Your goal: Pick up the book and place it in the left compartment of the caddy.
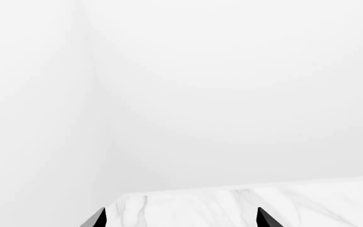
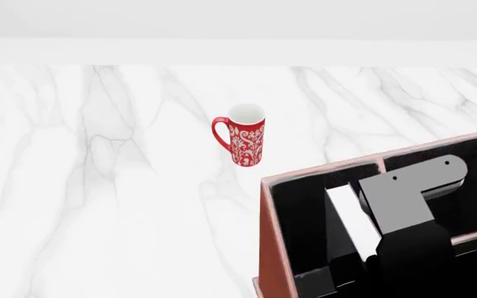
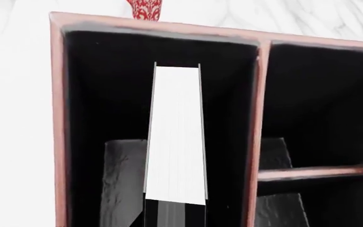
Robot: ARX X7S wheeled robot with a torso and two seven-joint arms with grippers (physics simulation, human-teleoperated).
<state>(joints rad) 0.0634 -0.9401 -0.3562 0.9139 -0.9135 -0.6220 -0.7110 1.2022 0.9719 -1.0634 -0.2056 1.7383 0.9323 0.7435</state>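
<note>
Right gripper (image 3: 175, 215) grips the book (image 3: 176, 137) inside the left compartment (image 3: 106, 94).

Bright, even, flat render; sharp focus; faint soft shadows; caddy (image 2: 265, 242) interior near-black.

Legible text: none in any view.
Mug (image 2: 245, 142): red with a white scrolling ornament, at 10 o'clock from the caddy; decoration only, no letters or numerals.
Book (image 3: 176, 137): plain white page edges, no title or print showing.
Caddy (image 2: 269, 236): reddish-brown rim and black walls, no brand, label or sign.
Marble table (image 2: 97, 186): grey veining only.
</note>
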